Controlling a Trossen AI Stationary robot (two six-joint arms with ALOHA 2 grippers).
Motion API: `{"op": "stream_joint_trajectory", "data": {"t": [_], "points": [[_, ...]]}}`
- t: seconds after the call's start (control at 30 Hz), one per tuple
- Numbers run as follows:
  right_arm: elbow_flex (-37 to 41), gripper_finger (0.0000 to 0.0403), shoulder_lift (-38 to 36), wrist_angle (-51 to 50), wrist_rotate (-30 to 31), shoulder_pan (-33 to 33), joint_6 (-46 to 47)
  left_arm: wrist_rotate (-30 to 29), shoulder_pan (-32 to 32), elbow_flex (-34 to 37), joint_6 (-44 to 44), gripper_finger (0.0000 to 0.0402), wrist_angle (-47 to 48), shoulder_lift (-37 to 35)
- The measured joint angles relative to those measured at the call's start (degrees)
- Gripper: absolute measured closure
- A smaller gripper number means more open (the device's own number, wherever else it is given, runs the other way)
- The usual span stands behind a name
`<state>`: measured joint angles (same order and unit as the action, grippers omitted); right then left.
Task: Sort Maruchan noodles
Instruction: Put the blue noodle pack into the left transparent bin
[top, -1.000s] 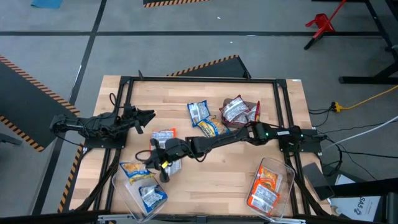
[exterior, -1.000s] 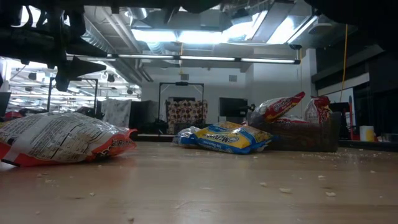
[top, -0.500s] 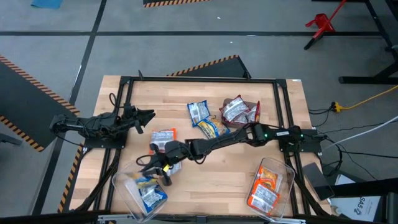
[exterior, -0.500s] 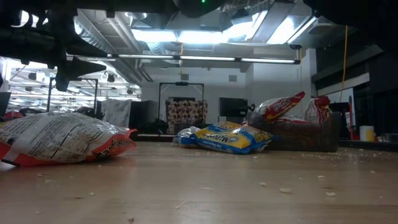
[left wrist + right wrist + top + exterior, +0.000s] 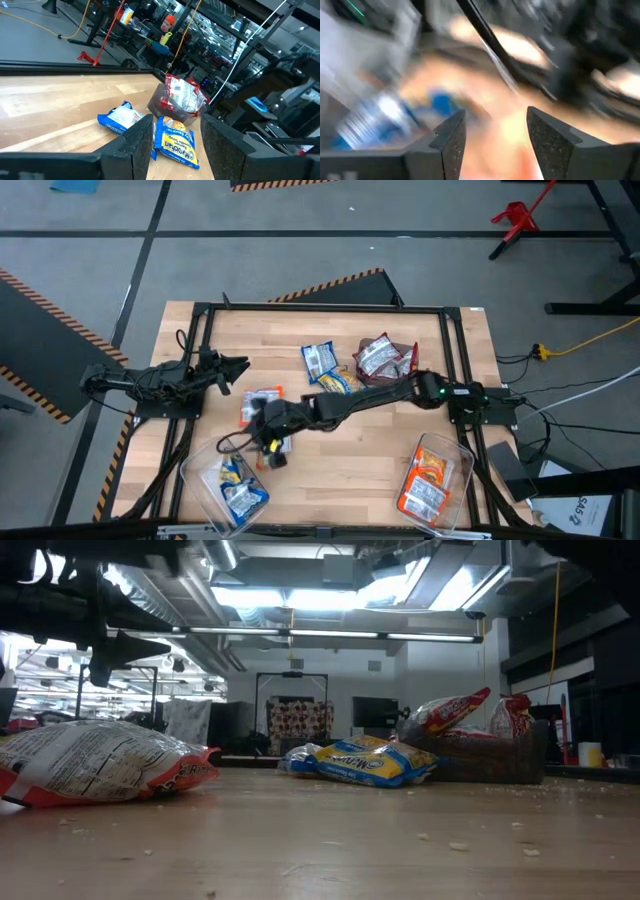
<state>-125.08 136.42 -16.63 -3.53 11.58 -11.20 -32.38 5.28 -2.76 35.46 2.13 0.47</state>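
Note:
My right gripper (image 5: 264, 448) (image 5: 490, 120) hangs open over the near-left part of the table, beside the clear bin (image 5: 203, 492), with nothing between its fingers. Blue-yellow Maruchan noodles (image 5: 233, 482) lie in that bin. Loose packets lie flat on the table: an orange one (image 5: 263, 396) (image 5: 100, 765), a blue one (image 5: 320, 359), a blue-yellow one (image 5: 336, 384) (image 5: 175, 142) and red ones (image 5: 382, 357) (image 5: 184, 96). My left gripper (image 5: 238, 365) (image 5: 176, 125) waits open at the table's left side.
A second clear bin (image 5: 449, 455) with orange packets (image 5: 428, 480) stands at the near right. A black frame (image 5: 320, 308) runs round the tabletop. My right arm (image 5: 370, 395) stretches across the middle of the table, over the blue-yellow packet.
My right gripper has let go of a blue-yellow packet that it held at the near-left bin. The packet has dropped into the bin onto the others there. The gripper has drawn back a little toward the table's right and far side.

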Motion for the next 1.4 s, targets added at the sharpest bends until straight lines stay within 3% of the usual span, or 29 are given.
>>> {"op": "stream_joint_trajectory", "data": {"t": [0.2,0.33,0.43,0.57,0.63,0.8,1.07,1.4], "points": [[0.07,0.0214,-6.44,-27.83,24.33,-0.73,-0.5,0.04,0.0,0.02,-0.02,0.0243,0.01,0.02],[0.04,0.0214,-7.67,-42.95,31.35,-2.17,0.71,0.11,0.0,0.0,-0.02,0.0243,0.06,0.02],[0.46,0.0214,-7.67,-50.89,27.99,-4.8,1.97,0.13,0.0,0.02,-0.04,0.0243,0.07,0.02],[4.6,0.0214,-7.58,-52.7,22.63,-9.74,2.6,0.13,-0.02,0.0,-0.04,0.0243,0.07,0.0],[6.91,0.0214,-7.73,-51.64,20.67,-11.85,2.32,0.13,0.0,0.02,-0.07,0.0243,0.09,0.02],[16.06,0.0214,-7.78,-43.18,8.96,-15.02,1.96,0.13,0.0,0.0,-0.07,0.0243,1.01,0.01],[27.54,0.0214,-7.81,-30.72,13.62,-15.83,-1.85,0.11,-0.01,0.0,-0.07,0.0243,1.07,0.02],[27.31,0.0214,-8.19,-31.02,12.92,-15.74,-2.61,0.05,0.0,0.0,-0.09,0.0243,1.11,0.02]]}}
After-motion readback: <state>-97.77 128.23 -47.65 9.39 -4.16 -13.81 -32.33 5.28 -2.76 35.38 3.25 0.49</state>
